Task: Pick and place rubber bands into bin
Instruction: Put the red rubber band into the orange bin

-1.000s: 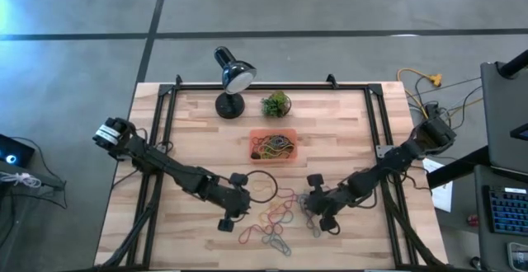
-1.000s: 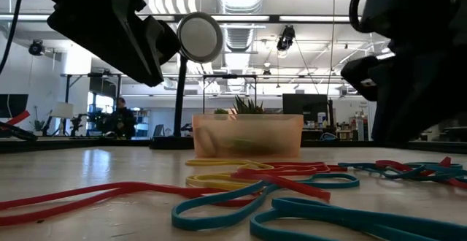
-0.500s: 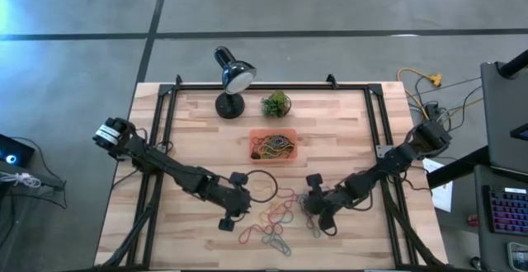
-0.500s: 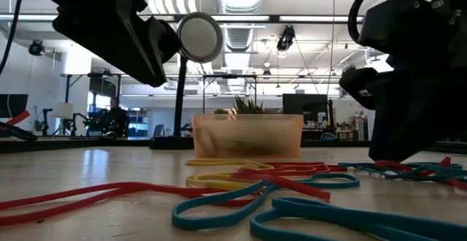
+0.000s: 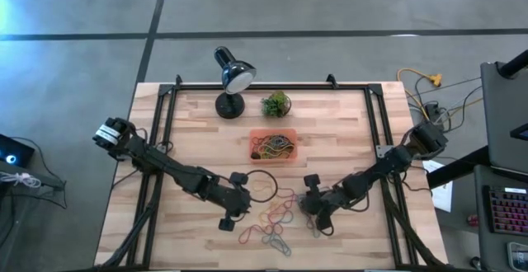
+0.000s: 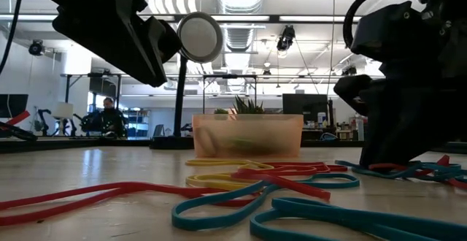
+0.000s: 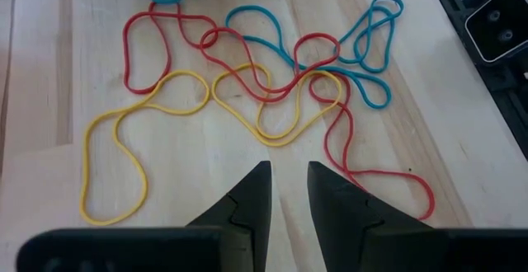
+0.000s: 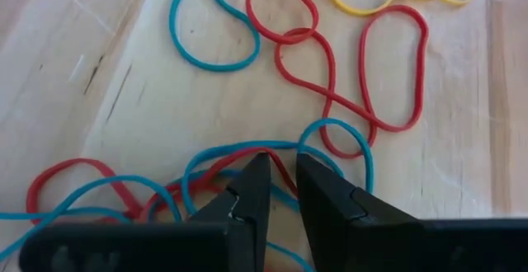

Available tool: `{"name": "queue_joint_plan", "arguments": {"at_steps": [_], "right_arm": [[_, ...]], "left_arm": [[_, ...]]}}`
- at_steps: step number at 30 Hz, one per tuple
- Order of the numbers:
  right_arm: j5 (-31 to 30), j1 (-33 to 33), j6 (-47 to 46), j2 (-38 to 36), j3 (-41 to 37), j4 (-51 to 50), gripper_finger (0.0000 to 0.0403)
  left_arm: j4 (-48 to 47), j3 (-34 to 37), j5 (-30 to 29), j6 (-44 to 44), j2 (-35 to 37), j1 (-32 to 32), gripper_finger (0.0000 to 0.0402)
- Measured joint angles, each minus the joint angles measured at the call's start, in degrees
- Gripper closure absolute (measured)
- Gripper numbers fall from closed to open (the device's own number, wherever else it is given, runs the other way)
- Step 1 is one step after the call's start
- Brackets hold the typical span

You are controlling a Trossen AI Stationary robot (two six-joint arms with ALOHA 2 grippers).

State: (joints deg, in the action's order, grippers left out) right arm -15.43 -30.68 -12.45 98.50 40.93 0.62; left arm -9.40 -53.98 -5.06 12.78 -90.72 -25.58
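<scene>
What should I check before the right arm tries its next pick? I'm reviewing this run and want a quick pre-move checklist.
1. Right end effector over loose rubber bands: ok, tips sit at a blue and red tangle.
2. Its fingers apart enough to take a band: ok, a narrow gap shows.
3. Band already gripped: not yet.
4. Bin unobstructed: ok, nothing above it, bands already inside.
5. Left end effector clear of the right arm: ok, it hangs open and empty above yellow and red bands.

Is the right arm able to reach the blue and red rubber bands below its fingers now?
Probably yes. The right gripper hangs directly over the tangled blue and red rubber bands, its fingers slightly apart, and nothing lies between them on the table.
</scene>
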Motion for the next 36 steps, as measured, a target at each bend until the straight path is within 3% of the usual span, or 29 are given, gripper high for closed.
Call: {"name": "queue_joint_plan", "arguments": {"at_steps": [9, 25, 30, 36], "right_arm": [[-2.6, 0.0, 2.1, -1.7, -0.1, -0.5, 0.0391], [-3.5, -0.1, 12.2, -5.4, 7.6, -0.2, 0.0394], [-9.4, -0.8, 18.9, -6.8, 10.8, -0.1, 0.0394], [-21.7, -2.4, 27.1, -7.4, 14.2, -0.6, 0.0394]], "left_arm": [[0.0, 0.0, 0.0, 0.0, 0.0, 0.0, 0.0336], [0.0, 0.6, 0.0, -0.1, 0.0, 0.0, 0.0336], [0.1, 0.7, 0.0, -0.1, 0.0, 0.0, 0.0336], [0.1, 0.7, 0.0, -0.1, 0.0, 0.0, 0.0336]]}}
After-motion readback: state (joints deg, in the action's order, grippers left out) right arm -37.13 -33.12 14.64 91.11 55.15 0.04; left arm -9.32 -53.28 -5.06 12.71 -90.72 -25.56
